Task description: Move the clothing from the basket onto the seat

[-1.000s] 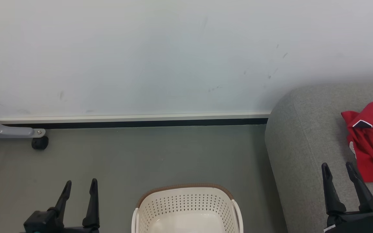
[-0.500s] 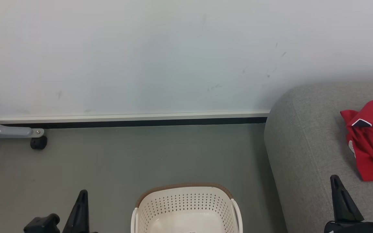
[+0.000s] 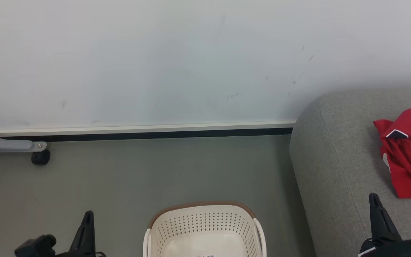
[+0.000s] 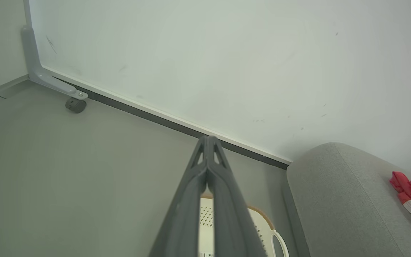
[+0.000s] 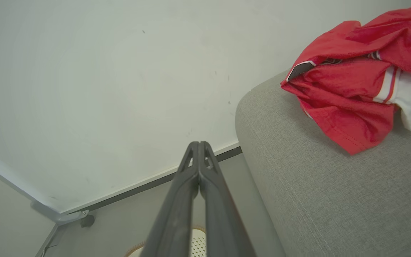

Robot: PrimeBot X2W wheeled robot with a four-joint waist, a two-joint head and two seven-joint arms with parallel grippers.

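Clothing (image 3: 409, 157), a crumpled red heap with white and dark trim, lies on the grey seat (image 3: 334, 160) at the right of the head view, well apart from the cream basket (image 3: 202, 205), which stands on the floor (image 3: 137, 171) at bottom centre. The left gripper (image 3: 89, 216) shows at lower left over the floor, and the right gripper (image 3: 374, 200) at lower right over the seat, near the heap. In the left wrist view the left fingers are pressed together, holding nothing, above the basket. In the right wrist view the right fingers likewise meet, empty, with the red garments on the seat at upper right.
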